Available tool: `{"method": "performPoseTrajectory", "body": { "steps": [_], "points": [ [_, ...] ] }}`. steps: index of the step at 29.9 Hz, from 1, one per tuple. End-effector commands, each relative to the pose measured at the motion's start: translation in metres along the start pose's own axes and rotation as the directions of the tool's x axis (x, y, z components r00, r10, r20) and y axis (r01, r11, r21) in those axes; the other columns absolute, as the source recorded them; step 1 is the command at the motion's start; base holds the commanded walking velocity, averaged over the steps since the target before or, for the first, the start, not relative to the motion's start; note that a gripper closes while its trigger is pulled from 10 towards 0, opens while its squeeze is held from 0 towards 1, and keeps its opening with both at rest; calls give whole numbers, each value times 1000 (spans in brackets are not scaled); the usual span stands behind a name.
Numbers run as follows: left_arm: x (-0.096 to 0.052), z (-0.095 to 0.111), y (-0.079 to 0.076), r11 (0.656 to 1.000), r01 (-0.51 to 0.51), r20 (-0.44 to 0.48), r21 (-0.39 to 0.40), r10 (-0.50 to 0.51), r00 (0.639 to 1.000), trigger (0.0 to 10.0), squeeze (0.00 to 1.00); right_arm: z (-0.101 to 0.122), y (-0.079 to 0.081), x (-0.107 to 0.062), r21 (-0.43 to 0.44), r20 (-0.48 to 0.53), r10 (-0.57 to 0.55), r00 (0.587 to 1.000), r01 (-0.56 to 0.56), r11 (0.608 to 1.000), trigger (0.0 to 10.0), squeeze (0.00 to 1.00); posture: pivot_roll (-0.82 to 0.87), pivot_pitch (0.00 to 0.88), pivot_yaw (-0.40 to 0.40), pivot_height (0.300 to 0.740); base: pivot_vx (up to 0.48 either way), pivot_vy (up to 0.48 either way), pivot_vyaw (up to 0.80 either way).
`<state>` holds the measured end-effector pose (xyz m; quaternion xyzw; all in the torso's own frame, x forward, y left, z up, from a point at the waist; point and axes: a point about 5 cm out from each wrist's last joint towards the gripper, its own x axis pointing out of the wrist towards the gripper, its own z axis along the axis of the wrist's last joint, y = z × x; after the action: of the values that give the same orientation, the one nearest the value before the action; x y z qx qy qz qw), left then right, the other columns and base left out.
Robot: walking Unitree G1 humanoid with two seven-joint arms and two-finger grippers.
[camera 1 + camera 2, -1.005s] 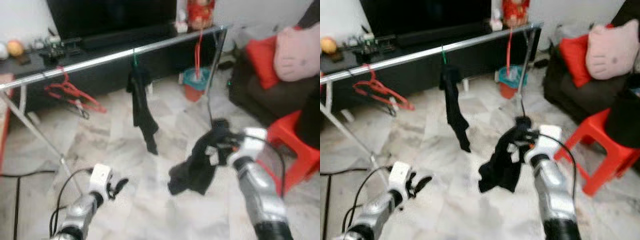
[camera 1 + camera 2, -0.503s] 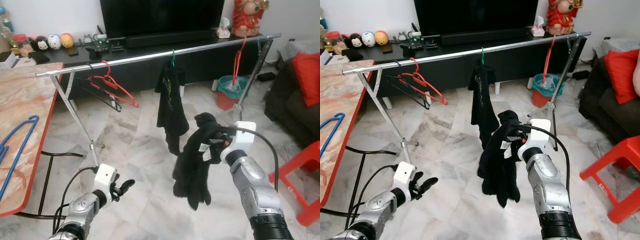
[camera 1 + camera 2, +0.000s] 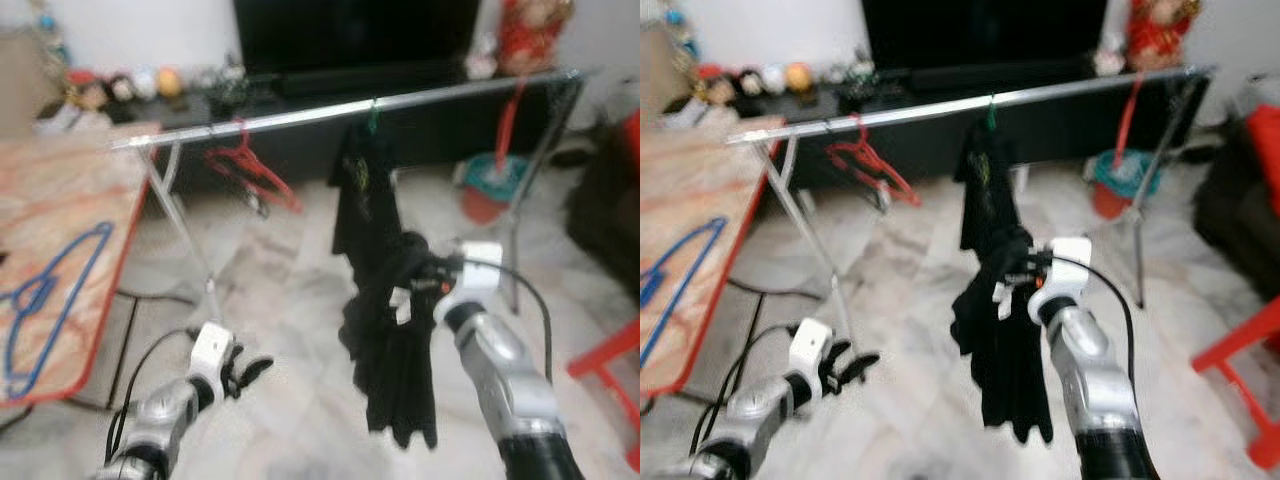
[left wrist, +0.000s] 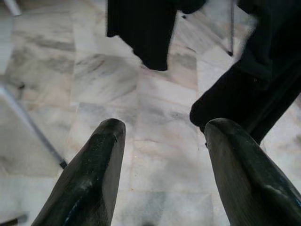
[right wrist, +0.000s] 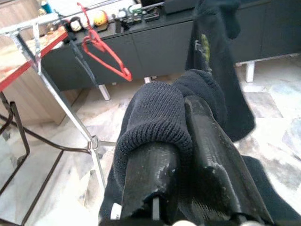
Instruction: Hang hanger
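Black knit garment [image 3: 1008, 350] hangs pinched in the right claw [image 5: 181, 160], short of the steel rail [image 3: 330, 110] (1 dark garment [image 3: 362, 190] already hung); hanging seems not yet done; left claw [image 4: 160, 174] is spread, empty, well above the floor [image 4: 108, 84]

A rail [image 3: 300, 117] runs across the room, and behind it stands a low cabinet [image 3: 420, 140]. On the rail hang 2 hangers [image 3: 250, 170] to the left and a garment [image 3: 362, 190] near the middle. A table [image 3: 60, 250] stands at the left with a hanger [image 3: 50, 300] lying on it, and the right gripper [image 5: 181, 155], before the rail, holds a cloth [image 3: 395, 350] that hangs down.
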<state>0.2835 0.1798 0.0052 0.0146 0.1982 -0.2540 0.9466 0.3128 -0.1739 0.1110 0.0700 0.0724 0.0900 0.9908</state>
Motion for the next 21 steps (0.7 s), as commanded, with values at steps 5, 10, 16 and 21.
{"method": "performPoseTrajectory", "body": {
  "steps": [5,10,16,21],
  "points": [
    [-5,-1,8,999,-41,-4,-3,41,999,10000,0,11,10,3,6,43,17,999,-18,1000,10000,0,5,0,49,740,0,0,800],
    [-5,0,9,999,-45,-3,3,45,999,10000,0,9,8,2,16,32,1,999,-2,1000,10000,0,3,0,51,740,0,0,288],
    [-5,1,9,999,-41,4,16,41,999,10000,0,8,8,2,12,23,-8,1000,7,1000,10000,0,1,0,50,740,0,0,0],
    [-5,1,8,999,-34,7,21,34,999,10000,0,8,8,2,11,15,-12,1000,12,1000,10000,0,-2,1,48,740,0,0,0]
  ]
}}
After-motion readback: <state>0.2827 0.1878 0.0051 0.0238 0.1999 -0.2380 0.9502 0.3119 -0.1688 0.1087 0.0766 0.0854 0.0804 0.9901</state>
